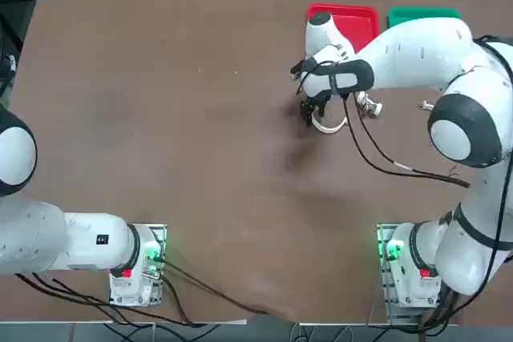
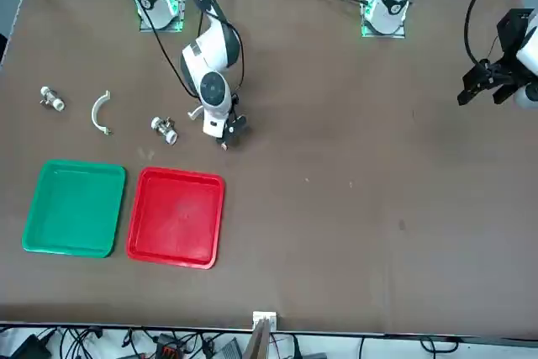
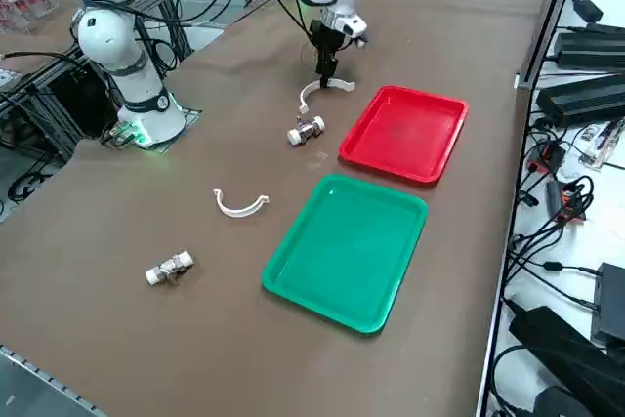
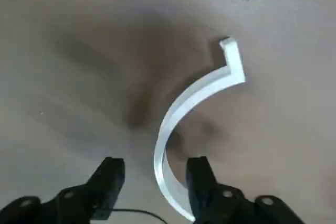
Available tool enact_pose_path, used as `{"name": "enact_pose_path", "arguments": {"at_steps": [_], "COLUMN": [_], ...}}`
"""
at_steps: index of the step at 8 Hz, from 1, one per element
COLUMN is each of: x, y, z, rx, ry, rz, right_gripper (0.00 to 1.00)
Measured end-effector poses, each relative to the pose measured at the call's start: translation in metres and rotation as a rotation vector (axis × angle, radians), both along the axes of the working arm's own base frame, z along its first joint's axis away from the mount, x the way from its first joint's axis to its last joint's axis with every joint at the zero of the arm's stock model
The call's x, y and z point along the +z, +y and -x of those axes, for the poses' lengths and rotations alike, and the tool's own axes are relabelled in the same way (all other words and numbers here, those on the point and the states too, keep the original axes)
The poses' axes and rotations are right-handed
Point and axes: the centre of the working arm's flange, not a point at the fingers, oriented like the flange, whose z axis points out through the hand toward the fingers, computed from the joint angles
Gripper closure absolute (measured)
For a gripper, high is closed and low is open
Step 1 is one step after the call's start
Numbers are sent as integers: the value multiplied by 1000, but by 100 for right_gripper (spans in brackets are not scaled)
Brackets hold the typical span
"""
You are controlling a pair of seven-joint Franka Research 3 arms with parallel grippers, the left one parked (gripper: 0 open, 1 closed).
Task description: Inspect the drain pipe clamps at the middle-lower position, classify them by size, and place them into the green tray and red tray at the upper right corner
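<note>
One white C-shaped drain pipe clamp (image 4: 194,98) lies flat on the brown table, also seen in the top view as clamp (image 1: 329,126) and in the side view (image 3: 314,93). My right gripper (image 4: 155,174) stands over the middle of it, open, with a finger (image 4: 202,177) on each side of the band and a gap still showing. From above, the gripper (image 1: 309,111) is just in front of the red tray (image 1: 365,20). A second clamp (image 3: 240,205) lies apart, beside the green tray (image 3: 347,246). Both trays hold nothing.
Two stubby white-and-metal pieces lie on the table: one (image 3: 307,130) between the clamps near the red tray (image 3: 405,134), another (image 3: 169,269) toward the table's corner. Cables trail from the right arm over the table. The parked left arm stands far off.
</note>
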Motion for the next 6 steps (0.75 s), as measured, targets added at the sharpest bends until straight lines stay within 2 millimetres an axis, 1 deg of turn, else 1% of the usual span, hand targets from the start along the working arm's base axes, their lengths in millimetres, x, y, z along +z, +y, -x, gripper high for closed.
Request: {"name": "enact_pose_path", "arguments": {"at_steps": [1,2,3,4,6], "x": [-5,-6,-5,-4,9], "y": [0,0,0,-1,1], "z": [1,0,-2,-4,-15], "rx": [0,0,-2,-13,-79], "ry": [2,1,-2,-6,-35], "rz": [2,3,2,4,9], "right_gripper": [43,52,73,92,93]}}
